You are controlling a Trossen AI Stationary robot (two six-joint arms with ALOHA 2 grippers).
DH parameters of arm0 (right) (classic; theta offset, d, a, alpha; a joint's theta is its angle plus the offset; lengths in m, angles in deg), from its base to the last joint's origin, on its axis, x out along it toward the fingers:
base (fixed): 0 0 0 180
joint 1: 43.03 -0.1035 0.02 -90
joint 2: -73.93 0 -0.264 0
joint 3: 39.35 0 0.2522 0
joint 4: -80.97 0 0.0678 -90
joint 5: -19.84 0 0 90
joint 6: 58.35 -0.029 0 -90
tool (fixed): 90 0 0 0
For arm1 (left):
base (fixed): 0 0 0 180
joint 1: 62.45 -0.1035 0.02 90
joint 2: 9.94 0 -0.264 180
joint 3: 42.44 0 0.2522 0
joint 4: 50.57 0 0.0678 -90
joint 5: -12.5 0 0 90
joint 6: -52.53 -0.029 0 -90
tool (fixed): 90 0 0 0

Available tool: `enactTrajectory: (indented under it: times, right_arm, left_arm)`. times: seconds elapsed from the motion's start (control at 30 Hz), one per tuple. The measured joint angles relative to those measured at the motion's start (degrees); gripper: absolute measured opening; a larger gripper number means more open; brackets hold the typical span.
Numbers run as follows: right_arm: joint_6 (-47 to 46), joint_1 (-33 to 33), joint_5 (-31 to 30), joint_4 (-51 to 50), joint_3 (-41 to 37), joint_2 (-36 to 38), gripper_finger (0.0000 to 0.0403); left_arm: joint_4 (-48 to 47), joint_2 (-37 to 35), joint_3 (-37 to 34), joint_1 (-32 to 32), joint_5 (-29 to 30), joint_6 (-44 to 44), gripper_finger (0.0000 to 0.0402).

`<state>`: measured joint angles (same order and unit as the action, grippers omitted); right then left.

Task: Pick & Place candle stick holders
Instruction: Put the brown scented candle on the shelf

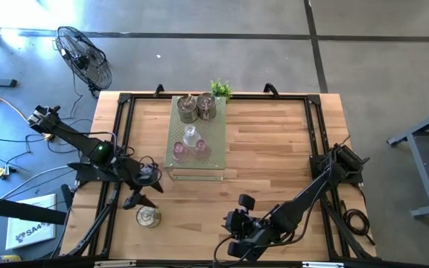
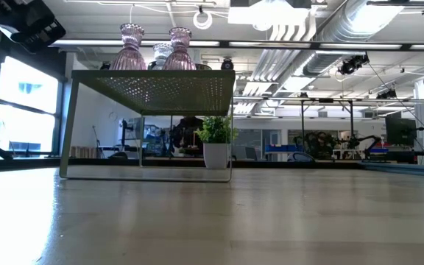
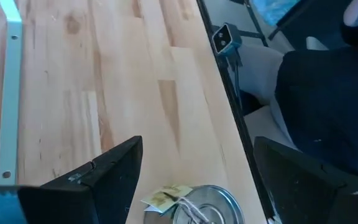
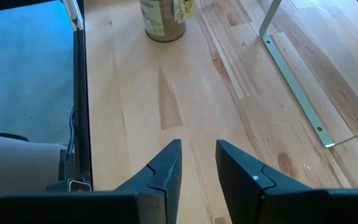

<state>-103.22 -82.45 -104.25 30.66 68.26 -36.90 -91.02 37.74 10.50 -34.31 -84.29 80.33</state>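
Two dark, jointed arms: left arm (image 1: 88,145) with a green indicator light and loose black cables; right arm (image 1: 304,197) matt black, cabled at its base. Fingers (image 4: 166,168) black, wedge-shaped, tapering to flat tips.

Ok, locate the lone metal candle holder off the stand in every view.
High: metal holder, front left, away from the stand.
Low: not in it.
Left wrist: bottom edge.
Right wrist: top edge.
Shared landmark: pale green stand.
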Motion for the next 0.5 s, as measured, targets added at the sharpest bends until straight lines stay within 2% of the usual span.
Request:
enactTrajectory:
  times: [0.17,0.3,0.5]
  right_arm:
    - [0.0,0.0,0.0,0.0,0.0,0.0,0.0094]
    - [0.3,0.0,0.0,0.0,0.0,0.0,0.0094]
    - [0.3,0.0,0.0,0.0,0.0,0.0,0.0094]
  left_arm:
    - [-1.3,0.0,0.0,0.0,3.4,2.9,0.0304]
    - [-1.6,0.0,0.0,0.0,4.0,5.5,0.0331]
    - [-4.4,0.1,0.0,0.0,7.4,20.6,0.0394]
